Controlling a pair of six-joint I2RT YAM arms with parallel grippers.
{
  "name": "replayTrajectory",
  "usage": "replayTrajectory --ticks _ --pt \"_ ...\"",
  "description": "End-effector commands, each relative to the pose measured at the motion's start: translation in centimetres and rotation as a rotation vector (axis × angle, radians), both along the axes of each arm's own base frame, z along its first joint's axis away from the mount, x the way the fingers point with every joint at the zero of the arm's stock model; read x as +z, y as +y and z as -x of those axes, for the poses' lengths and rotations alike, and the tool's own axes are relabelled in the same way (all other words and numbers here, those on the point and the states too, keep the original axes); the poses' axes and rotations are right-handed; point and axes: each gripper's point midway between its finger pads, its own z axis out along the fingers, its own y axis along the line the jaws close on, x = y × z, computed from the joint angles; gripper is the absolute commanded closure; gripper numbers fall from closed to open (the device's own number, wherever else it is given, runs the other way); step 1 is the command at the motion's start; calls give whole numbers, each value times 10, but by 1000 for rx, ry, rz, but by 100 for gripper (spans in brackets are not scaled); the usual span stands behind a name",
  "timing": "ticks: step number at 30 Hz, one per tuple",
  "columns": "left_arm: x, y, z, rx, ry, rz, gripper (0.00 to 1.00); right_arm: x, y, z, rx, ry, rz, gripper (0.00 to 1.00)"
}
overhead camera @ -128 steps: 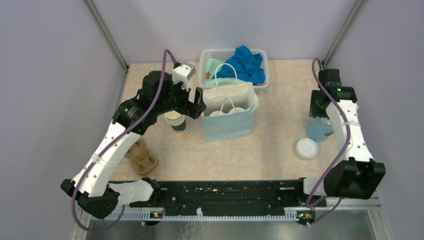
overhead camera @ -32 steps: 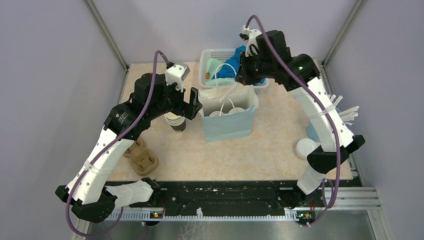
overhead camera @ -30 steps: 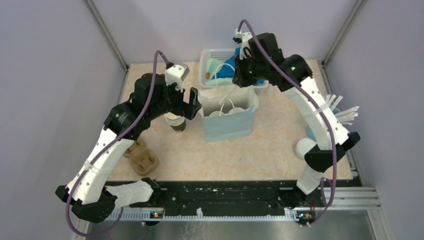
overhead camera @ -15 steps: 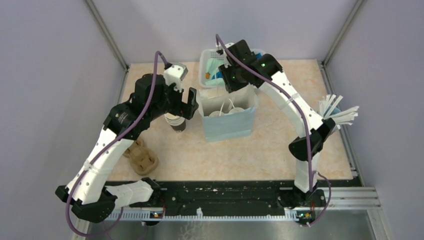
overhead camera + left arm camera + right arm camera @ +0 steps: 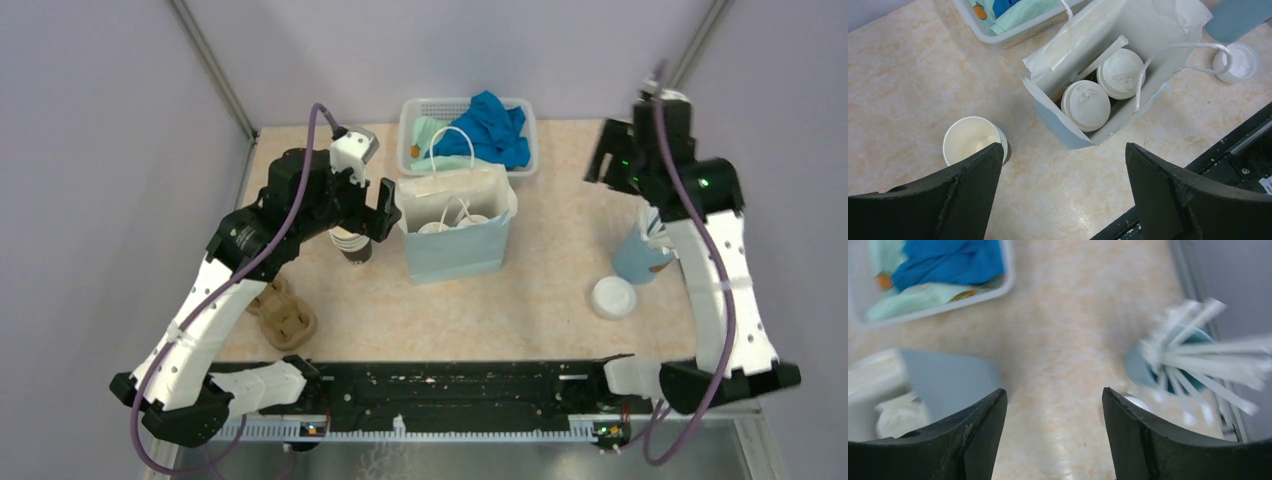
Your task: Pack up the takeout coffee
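Note:
Two takeout coffee cups with white lids (image 5: 1085, 98) (image 5: 1121, 73) stand inside the open light blue paper bag (image 5: 458, 255). A third cup (image 5: 352, 243), without a lid and cream inside, stands left of the bag; it also shows in the left wrist view (image 5: 970, 141). A loose white lid (image 5: 612, 297) lies at the right. My left gripper (image 5: 385, 212) is open and empty, high between the open cup and the bag (image 5: 1063, 147). My right gripper (image 5: 608, 160) is open and empty at the far right, above the table (image 5: 1054, 390).
A light blue cup of white sticks (image 5: 640, 255) stands under the right arm, next to the loose lid. A white basket (image 5: 412, 112) of blue and green cloth sits behind the bag. A brown pulp tray (image 5: 283, 313) lies at the front left.
My right arm has swung from above the bag and basket back to the far right, over the cup of sticks. The left arm has barely moved.

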Motion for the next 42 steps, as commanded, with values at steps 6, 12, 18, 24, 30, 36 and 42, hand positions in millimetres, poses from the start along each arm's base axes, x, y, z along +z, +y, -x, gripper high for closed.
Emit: replayTrajectory --ticks 6,12,18,24,30,36,42 --pt "8 -1 8 -18 -73 5 2 -75 -128 50 -417 110 -94 37" --pt "5 0 10 -19 -100 -53 2 -116 -143 53 -372 297 45 54" --pt "4 -3 8 -23 -101 -63 2 -135 -156 46 -328 338 147 64" --pt "3 -3 6 -14 -97 -75 2 -146 -168 42 -340 363 219 59" --pt "4 -4 3 -9 -97 -78 2 -162 -166 33 -329 373 218 65" --pt "5 -5 3 -8 -90 -71 2 -160 -167 30 -344 351 226 79" --pt "9 -8 3 -14 -91 -58 2 -139 -170 39 -375 323 243 94"
